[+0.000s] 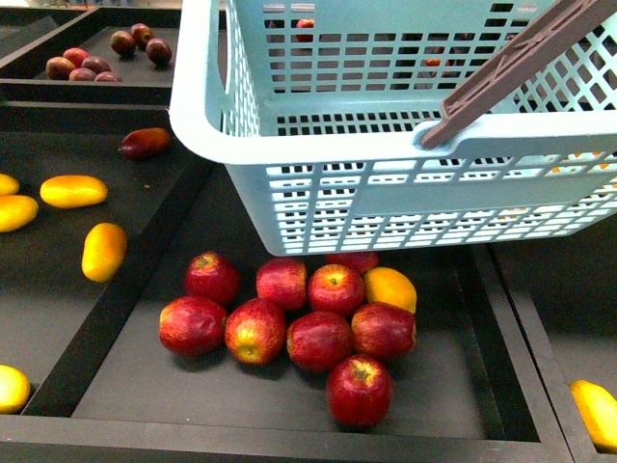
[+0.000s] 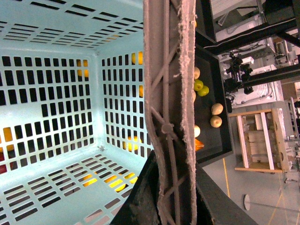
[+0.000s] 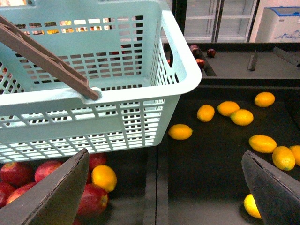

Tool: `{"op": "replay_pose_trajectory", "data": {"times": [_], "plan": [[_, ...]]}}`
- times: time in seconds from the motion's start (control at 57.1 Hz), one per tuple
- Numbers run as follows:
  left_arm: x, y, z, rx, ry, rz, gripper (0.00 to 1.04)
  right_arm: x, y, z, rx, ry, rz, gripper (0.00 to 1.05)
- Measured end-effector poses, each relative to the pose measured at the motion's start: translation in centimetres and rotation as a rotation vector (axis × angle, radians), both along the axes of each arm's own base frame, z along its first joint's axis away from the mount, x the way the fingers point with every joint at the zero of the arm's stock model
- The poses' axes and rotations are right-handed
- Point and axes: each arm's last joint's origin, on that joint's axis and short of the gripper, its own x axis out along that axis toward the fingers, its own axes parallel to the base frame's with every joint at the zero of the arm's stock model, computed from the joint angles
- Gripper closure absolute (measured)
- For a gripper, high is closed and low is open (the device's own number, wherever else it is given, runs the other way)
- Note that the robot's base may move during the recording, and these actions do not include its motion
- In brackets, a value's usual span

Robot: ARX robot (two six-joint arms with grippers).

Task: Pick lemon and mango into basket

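Note:
The pale turquoise basket hangs tilted above the trays, and no fruit shows inside it. My left gripper is shut on its grey-brown handle, which also shows in the front view. Elongated yellow-orange mangoes, one of them, lie in the left tray. Bright yellow oval lemons, such as one lemon, lie in the right tray. My right gripper is open low over that tray's left edge, beside the basket, with nothing between its fingers.
Red apples fill the middle tray under the basket, with one yellow-orange fruit among them. Dark red fruits sit in the far left tray. Black tray walls separate the compartments. A lemon lies at the near right.

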Motion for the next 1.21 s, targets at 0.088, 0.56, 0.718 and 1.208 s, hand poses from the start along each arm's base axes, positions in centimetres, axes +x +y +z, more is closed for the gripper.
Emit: {"op": "replay_pose_trajectory", "data": {"times": [0.088,0.56,0.718,1.208], "plan": [[0.1,0.2,0.0,0.003,-0.002,0.011,0.97,0.0,0.0,0.0,0.000,0.000,0.000,0.09],[0.2,0.2,0.0,0.001,-0.004,0.010,0.97,1.5,-2.2,0.9,0.287,0.212,0.069,0.09],[0.2,0.3,0.0,0.004,-0.006,0.017,0.97,3.4,-5.8,3.0,0.330,0.135,-0.066,0.09],[0.3,0.3,0.0,0.003,-0.005,0.019,0.97,20.1,-17.4,-5.8,0.312,0.465,-0.407,0.09]]}}
